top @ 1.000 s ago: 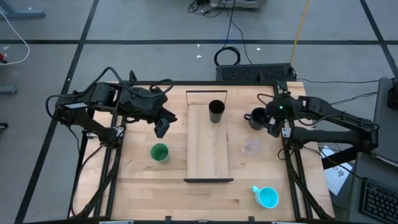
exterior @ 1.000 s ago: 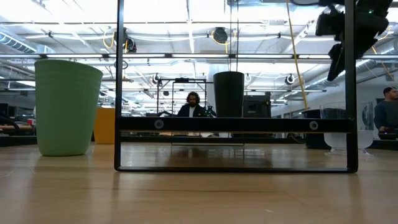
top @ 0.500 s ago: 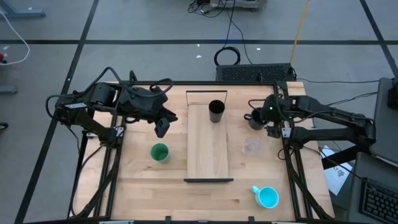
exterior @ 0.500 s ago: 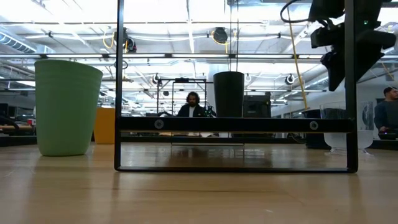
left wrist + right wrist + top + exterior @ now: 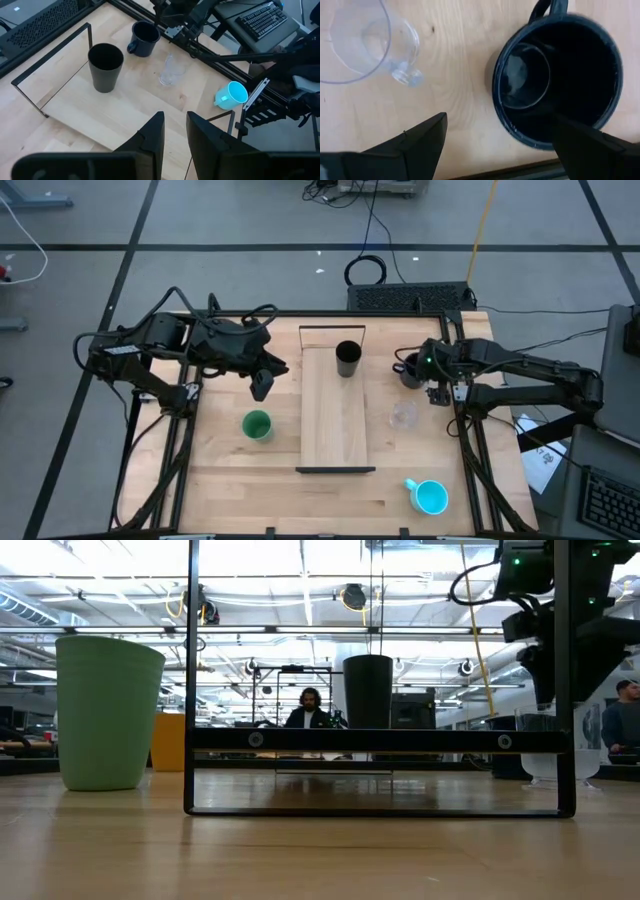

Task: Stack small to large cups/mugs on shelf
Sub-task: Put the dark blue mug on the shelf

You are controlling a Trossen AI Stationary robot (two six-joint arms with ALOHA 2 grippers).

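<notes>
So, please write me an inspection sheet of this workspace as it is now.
Surface: wooden table, shelf in the middle.
Job's things: black cup on shelf; green cup, clear cup, dark mug, blue mug on table.
Clutter: nothing seen.
Grippers: left gripper narrowly open, empty; right gripper open above dark mug.
Cables: black coil on floor.
Surroundings: keyboard, seated person.

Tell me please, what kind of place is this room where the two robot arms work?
Probably a robotics lab or workshop. The light wooden table sits in a black metal frame on a grey floor with loose cables, a black computer keyboard stands beside it, and a person sits at a desk under bright ceiling lights.
</notes>
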